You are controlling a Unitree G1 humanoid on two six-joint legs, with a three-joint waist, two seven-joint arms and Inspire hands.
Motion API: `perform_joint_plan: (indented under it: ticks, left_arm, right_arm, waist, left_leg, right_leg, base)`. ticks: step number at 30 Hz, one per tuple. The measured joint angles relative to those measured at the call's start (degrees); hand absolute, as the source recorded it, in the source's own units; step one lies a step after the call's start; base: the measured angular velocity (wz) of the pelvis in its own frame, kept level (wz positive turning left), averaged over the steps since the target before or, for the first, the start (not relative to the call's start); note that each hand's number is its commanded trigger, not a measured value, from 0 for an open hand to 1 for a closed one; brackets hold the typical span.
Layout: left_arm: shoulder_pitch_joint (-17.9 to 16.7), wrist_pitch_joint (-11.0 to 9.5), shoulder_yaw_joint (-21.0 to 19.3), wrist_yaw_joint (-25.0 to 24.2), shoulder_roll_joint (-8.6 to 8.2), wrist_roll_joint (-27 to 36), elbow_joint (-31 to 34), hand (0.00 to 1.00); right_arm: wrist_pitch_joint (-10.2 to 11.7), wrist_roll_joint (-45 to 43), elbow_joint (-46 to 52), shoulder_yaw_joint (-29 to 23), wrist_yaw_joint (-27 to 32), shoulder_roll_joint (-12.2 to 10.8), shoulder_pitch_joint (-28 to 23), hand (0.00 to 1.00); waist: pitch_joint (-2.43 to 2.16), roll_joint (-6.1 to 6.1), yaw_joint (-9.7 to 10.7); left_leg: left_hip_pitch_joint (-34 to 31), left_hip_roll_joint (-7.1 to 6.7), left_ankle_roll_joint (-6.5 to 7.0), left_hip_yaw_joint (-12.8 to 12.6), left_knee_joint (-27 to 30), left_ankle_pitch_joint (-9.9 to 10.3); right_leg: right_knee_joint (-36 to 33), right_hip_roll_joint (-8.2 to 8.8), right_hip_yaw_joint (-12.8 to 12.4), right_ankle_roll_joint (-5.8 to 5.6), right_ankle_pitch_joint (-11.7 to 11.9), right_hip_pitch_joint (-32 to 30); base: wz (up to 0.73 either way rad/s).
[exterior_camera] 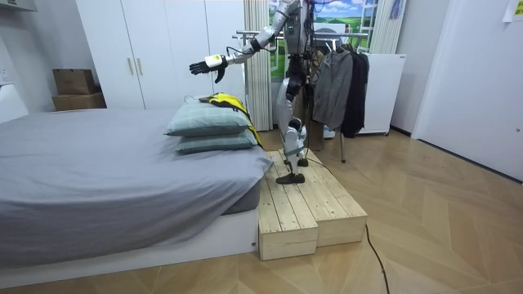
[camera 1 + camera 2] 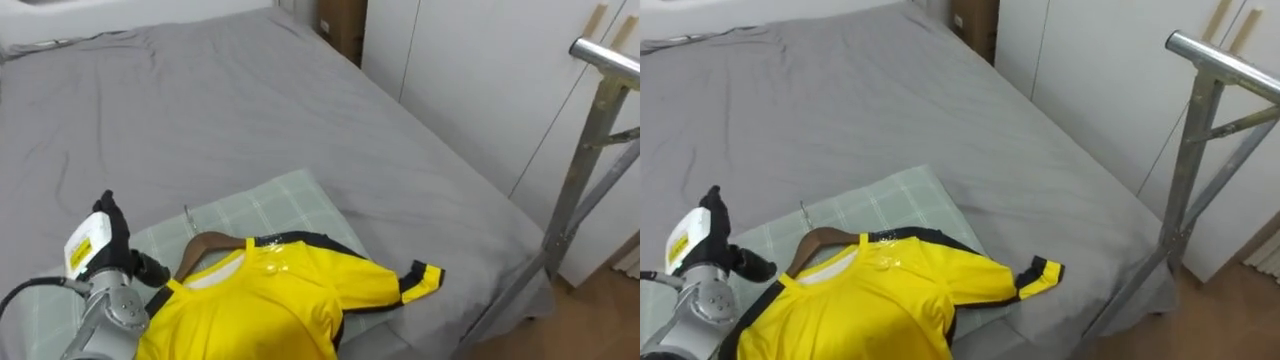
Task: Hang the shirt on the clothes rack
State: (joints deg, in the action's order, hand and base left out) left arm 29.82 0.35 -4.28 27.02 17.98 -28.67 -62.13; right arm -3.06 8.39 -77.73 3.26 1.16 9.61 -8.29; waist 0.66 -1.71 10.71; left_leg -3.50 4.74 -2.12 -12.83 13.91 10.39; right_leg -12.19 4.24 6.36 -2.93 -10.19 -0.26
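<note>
One hand nearest the head camera: left hand (image 2: 108,235), lower left of the eye views, raised above the corner of a pillow (image 2: 280,200), fingers spread and straight, holding nothing, just left of the hanger and not touching it. Next out: yellow shirt (image 2: 270,300) with black trim at collar and sleeve cuff, already threaded on a brown wooden hanger (image 2: 205,245), lying flat on the checked pale-green pillow, one long sleeve splayed toward the right. Thin metal hook (image 2: 187,218) pokes up-left from the hanger, free of the cloth. Handling, as a judgement: shirt light, limp and rather slick, likely to slide off if grabbed by the cloth alone; the hanger is the stiff part, so take hold at its neck just below the hook, or along the bare wooden arm. Beyond the pillow, grey bed (image 2: 200,90), smooth cover. To the right, a metal rack (image 2: 590,110), its top bar high and well apart from the shirt. Farthest: white wardrobe (image 2: 470,60) and a cardboard box (image 2: 342,25). Room view: robot stands on a wooden platform (image 1: 298,204) beside the bed, arm stretched over the pillow.
</note>
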Motion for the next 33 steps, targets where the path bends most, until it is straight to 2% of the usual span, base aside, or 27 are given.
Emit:
perform_joint_plan:
  ticks: [5,9,14,16,19,25,28,33]
  left_arm:
    - [0.1,-0.9,0.0,4.4,0.85,-0.2,0.0,0.00]
    - [0.1,-1.6,-0.1,8.0,0.96,0.0,-0.1,0.00]
    - [0.2,-3.6,-0.1,10.8,2.68,-0.1,-0.1,0.00]
    - [0.9,-4.5,-0.1,10.8,3.21,-0.1,-0.1,0.00]
    - [2.3,-4.7,0.0,10.8,3.71,-0.1,0.0,0.00]
    - [4.2,-4.6,1.3,10.6,4.18,-0.1,0.0,0.00]
    - [4.5,-4.4,3.9,8.5,4.16,-0.2,-0.2,0.00]
    - [4.9,-3.6,5.2,4.0,4.17,-0.1,-0.9,0.00]
  right_arm:
    - [0.7,0.1,0.5,0.1,0.9,0.1,2.9,0.00]
    - [1.3,0.1,1.0,0.5,0.8,0.1,2.9,0.00]
    - [1.7,0.0,1.1,1.1,0.7,0.1,2.5,0.00]
    - [1.8,0.0,1.4,1.3,0.2,0.0,1.7,0.00]
    - [1.7,-0.7,1.5,1.3,-0.4,-0.1,0.6,0.00]
    - [1.4,-1.2,1.4,2.3,-0.5,-0.3,0.6,0.00]
    - [0.4,-1.3,1.4,2.3,-0.6,-0.4,0.6,0.00]
    - [-0.3,-1.5,1.0,2.3,-1.1,-0.7,1.2,0.00]
  waist:
    - [-0.04,0.01,0.1]
    - [-0.07,-0.16,0.0]
    - [-0.09,-0.85,0.1]
    - [-0.09,-1.16,0.4]
    - [-0.15,-1.66,0.7]
    - [-0.13,-1.55,1.5]
    - [-0.01,-1.43,1.8]
    - [0.34,-1.21,2.1]
  left_leg:
    - [-0.9,0.67,-0.08,-1.6,0.0,0.0]
    - [-1.0,0.70,-0.08,-2.6,-0.3,0.0]
    - [-0.1,0.68,-0.08,-4.4,-0.2,0.0]
    - [-0.3,0.69,-0.09,-4.3,0.0,0.0]
    - [-1.8,1.15,-0.27,-4.2,1.8,0.2]
    - [-4.7,2.78,-0.35,-3.8,4.5,1.4]
    - [-4.9,3.08,-0.35,-3.8,4.6,1.5]
    - [-6.1,3.74,-0.39,-4.2,4.9,1.5]
  right_leg:
    - [-0.6,-0.57,-1.6,0.17,0.1,-2.3]
    - [-0.6,-0.56,-2.5,0.21,0.1,-3.0]
    - [-0.6,-0.53,-4.5,0.21,0.1,-3.1]
    - [-0.6,-0.53,-4.5,0.21,0.1,-3.1]
    - [-0.4,-0.58,-4.1,0.16,0.3,-3.1]
    - [-0.5,-1.81,-3.9,0.59,1.1,-4.9]
    - [-0.6,-2.08,-3.9,0.65,1.4,-5.0]
    - [-1.4,-2.69,-4.5,0.86,1.7,-6.7]
  base:
    - [-0.15]
    - [-0.13]
    - [-0.19]
    - [0.03]
    - [0.08]
    - [0.03]
    - [-0.01]
    - [-0.07]
